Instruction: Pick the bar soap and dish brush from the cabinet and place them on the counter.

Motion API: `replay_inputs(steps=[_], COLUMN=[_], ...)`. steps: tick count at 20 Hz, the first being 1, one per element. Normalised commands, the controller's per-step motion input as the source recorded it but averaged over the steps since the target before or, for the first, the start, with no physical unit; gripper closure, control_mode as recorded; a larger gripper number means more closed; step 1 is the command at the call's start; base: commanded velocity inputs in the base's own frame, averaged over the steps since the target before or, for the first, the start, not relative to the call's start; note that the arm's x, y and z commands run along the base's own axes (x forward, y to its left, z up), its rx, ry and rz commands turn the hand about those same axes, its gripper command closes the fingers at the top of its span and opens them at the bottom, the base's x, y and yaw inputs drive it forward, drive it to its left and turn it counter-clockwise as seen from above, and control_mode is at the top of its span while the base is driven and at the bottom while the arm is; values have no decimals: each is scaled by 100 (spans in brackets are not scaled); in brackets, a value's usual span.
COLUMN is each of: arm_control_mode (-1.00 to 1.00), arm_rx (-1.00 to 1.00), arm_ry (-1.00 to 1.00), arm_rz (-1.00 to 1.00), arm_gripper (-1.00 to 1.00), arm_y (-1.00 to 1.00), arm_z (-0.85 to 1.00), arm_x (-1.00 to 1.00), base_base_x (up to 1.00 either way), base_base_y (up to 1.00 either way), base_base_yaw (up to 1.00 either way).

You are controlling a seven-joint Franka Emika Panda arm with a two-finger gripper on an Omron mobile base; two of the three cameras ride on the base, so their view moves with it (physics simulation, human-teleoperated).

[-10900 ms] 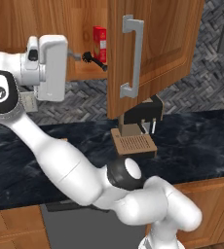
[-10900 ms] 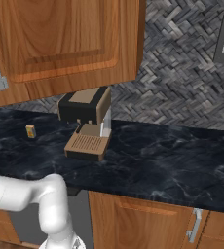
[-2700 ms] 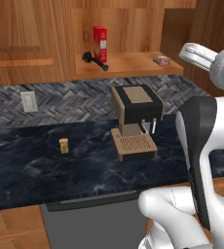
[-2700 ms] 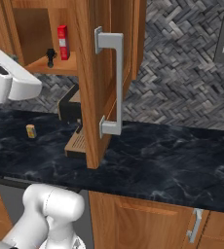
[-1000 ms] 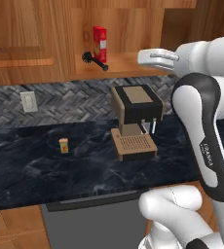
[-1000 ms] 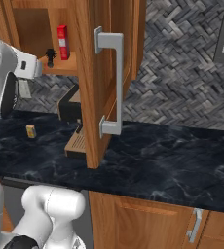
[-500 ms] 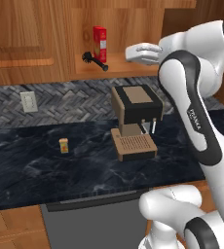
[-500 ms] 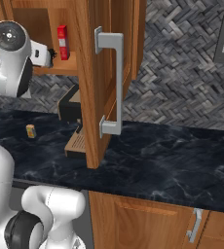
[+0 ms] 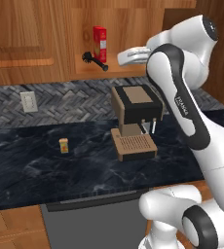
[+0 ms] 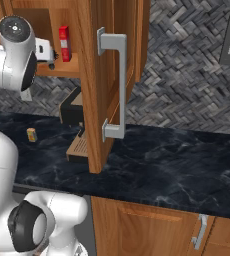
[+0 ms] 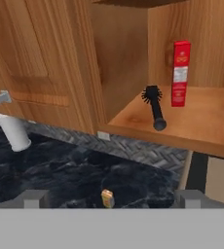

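The black dish brush [image 11: 154, 107] lies on the wooden shelf [image 11: 201, 122] of the open cabinet [image 9: 84, 29], its bristly head toward the back, just left of a tall red box [image 11: 180, 73]. In the left base view the dish brush [image 9: 95, 61] rests a short way left of my gripper [image 9: 122, 57], which hovers at shelf height in front of the cabinet. My gripper [image 11: 111, 200] is open, its fingertips [image 11: 33, 198] far apart with nothing between them. The bar soap is hidden. Below runs the black marbled counter [image 9: 36, 165].
A coffee machine [image 9: 133, 116] stands on the counter under the shelf. A tiny orange block [image 9: 64, 145] sits to its left. The cabinet door [image 10: 94, 75] with its grey handle [image 10: 118, 85] swings out over the counter. A white roll [image 11: 14, 132] stands at left.
My arm has swung left along the shelf front, carrying the open gripper from the right end toward the brush and red box. Nothing on the shelf has moved.
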Motion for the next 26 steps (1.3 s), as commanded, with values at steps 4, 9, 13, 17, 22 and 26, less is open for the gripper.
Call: replay_inputs(steps=[4, 9, 13, 17, 22, 26], arm_control_mode=[-100, -100, -100, -100, -100, -100], arm_rx=[-11, -11, -7, -1, 0, 0], arm_ry=[-3, -7, -6, -1, 0, 0], arm_rz=[5, 0, 0, 0, -1, -2], arm_gripper=[-100, -100, -100, -100, -100, -100], arm_y=[6, 11, 4, 0, -4, -2], arm_z=[-14, -1, 0, -2, -11, -10], arm_x=[29, 20, 21, 16, 32, 34], base_base_x=[0, 0, 0, 0, 0, 0], base_base_y=[0, 0, 0, 0, 0, 0], base_base_yaw=[0, 0, 0, 0, 0, 0])
